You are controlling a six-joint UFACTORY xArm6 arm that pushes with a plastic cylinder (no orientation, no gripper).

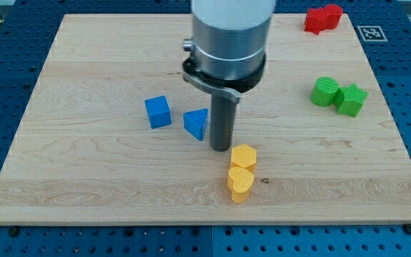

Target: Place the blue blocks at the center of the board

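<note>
**Blue blocks close to the middle, not yet gathered**

Both blue pieces sit a little toward 9 o'clock of the board's middle on the wooden counter (84, 185). The blue cube (158, 112) lies farther out at 9 o'clock; the blue triangular block (197, 123) is just beside it on the 3 o'clock side, with a small gap between the two. My tip (221, 148) rests on the counter right against the triangular block's 3 o'clock side, touching it or very nearly so; I cannot tell which. There is no pincer on this arm, only the rod, so there is no open or closed state to report.

As a judgement, the task looks mostly done: the triangular block is about at the centre, and the cube needs only a short nudge toward 3 o'clock to join it. From where it stands, my tip would push the triangle away from the centre, so it would have to circle round to the cube's 9 o'clock side.

Elsewhere, two yellow blocks (241, 173) sit touching each other just at 5 o'clock of my tip, close enough to be bumped. Two green blocks (339, 95) sit together at 3 o'clock, and the red blocks (322, 18) lie at the 1 o'clock corner, both well apart.
</note>
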